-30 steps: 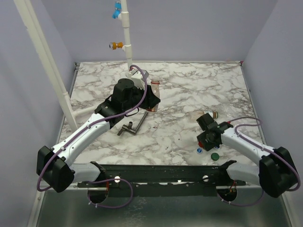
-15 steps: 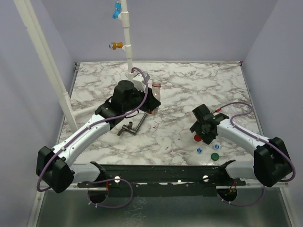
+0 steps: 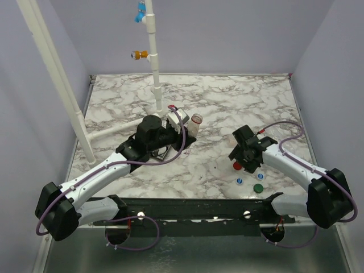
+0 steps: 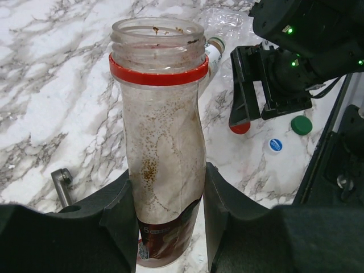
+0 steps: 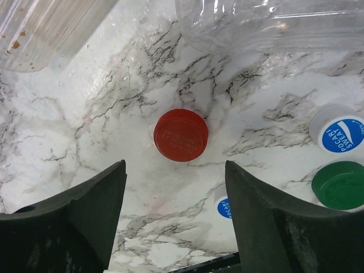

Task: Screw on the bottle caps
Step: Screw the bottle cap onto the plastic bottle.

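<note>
The red cap point(image 5: 182, 135) is lying flat on the marble surface point(image 5: 74, 114), top side up. The right pincer point(image 5: 175, 169) hangs right over it with its fingers spread wide, nothing in them, one on each side of the cap.

The bottle point(image 4: 159, 142) it looks meant for, the one with the red ring under its open mouth, is well to the left of the red cap. The left pincer point(image 4: 168, 193) has it clamped low on the body and holds it off the surface at a tilt.

My read on the step: grabbing that cap. I'd drop straight down so it sits dead centre between the pads, then squeeze on the rim and keep it level, or the thread will probably cross later. It's a low, slick plastic disc on smooth stone, so an off-centre pinch could just skate it away.

The bottle wall looks thin and cloudy with brown specks, so I'd guess it dents easily.

A green cap point(image 5: 338, 185) and two white-and-blue caps point(image 5: 339, 135) sit just beside the red cap, toward the arm bases. A second clear bottle point(image 5: 273, 23) lies close on the other side.
</note>
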{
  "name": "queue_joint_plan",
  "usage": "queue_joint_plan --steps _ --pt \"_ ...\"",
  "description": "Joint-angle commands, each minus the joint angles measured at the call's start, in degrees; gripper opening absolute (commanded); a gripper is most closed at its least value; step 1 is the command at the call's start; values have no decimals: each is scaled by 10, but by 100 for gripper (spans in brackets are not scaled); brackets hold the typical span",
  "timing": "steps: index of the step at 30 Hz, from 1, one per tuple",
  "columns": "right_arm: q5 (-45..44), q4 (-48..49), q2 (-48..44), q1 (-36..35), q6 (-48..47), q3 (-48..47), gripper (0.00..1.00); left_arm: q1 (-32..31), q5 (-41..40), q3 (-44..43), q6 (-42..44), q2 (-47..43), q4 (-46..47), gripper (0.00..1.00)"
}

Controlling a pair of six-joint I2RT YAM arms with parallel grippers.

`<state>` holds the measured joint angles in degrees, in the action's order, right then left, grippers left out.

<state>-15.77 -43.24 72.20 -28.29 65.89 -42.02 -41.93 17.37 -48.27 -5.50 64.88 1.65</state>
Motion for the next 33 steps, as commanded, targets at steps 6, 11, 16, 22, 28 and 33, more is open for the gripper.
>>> queue_joint_plan --steps 6,11,16,22,28,33 --pt "-5 31 12 -1 -47 1 62 -4 36 26 70 -21 86 0" --pt "-8 45 15 -1 -48 17 60 -3 39 31 66 -21 86 0" --pt "-18 50 24 -1 -41 34 65 -4 42 31 65 -21 84 0" --pt "-22 80 25 -1 -31 56 66 -4 44 26 65 -18 79 0" --pt "-34 101 36 -1 -39 56 63 -3 45 22 64 -12 74 0" --pt "-41 94 46 -1 -47 48 56 -4 42 23 62 -11 68 0"
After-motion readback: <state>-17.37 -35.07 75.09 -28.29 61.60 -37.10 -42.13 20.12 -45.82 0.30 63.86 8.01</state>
